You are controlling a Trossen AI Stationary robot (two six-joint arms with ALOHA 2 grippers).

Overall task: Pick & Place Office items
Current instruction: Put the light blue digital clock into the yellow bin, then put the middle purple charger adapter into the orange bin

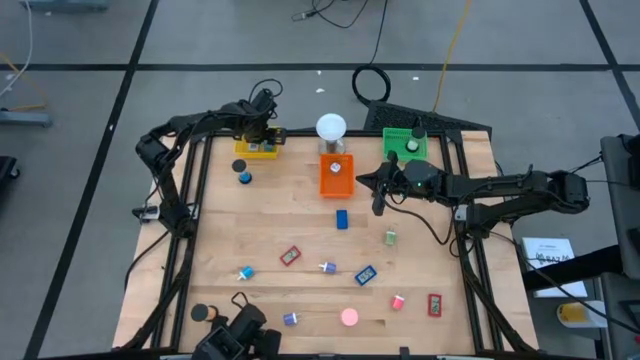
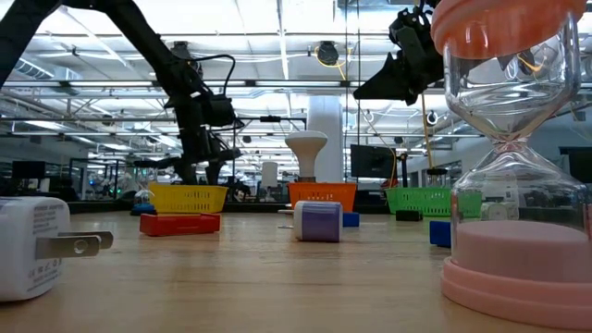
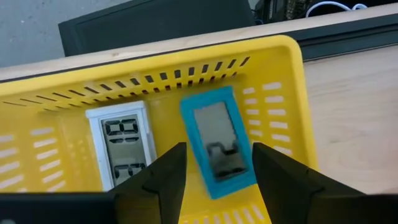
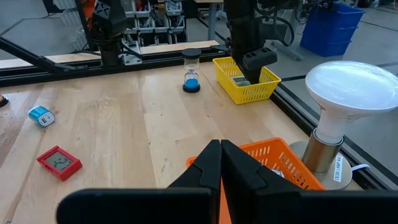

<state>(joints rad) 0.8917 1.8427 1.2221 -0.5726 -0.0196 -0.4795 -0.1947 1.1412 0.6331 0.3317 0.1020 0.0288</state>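
Observation:
My left gripper (image 3: pixel 217 183) stands open over the yellow tray (image 1: pixel 258 148) at the table's far left, pointing steeply down. A blue-framed small clock (image 3: pixel 217 146) lies on the tray's floor between its fingers, with a gap showing on one side. A white small clock (image 3: pixel 121 146) lies beside it in the tray. My right gripper (image 4: pixel 220 165) is shut with nothing in it, hanging just off the right edge of the orange tray (image 1: pixel 337 175). Other office items lie loose on the table: a blue block (image 1: pixel 342 219), a red clock (image 1: pixel 290 256), a blue clock (image 1: pixel 366 274).
A white globe lamp (image 1: pixel 331 128) stands behind the orange tray, and a green tray (image 1: pixel 405 143) sits at the far right. A blue hourglass (image 1: pixel 245 176) stands near the yellow tray. A pink hourglass (image 2: pixel 513 185) and a white plug (image 2: pixel 32 245) stand by the near edge.

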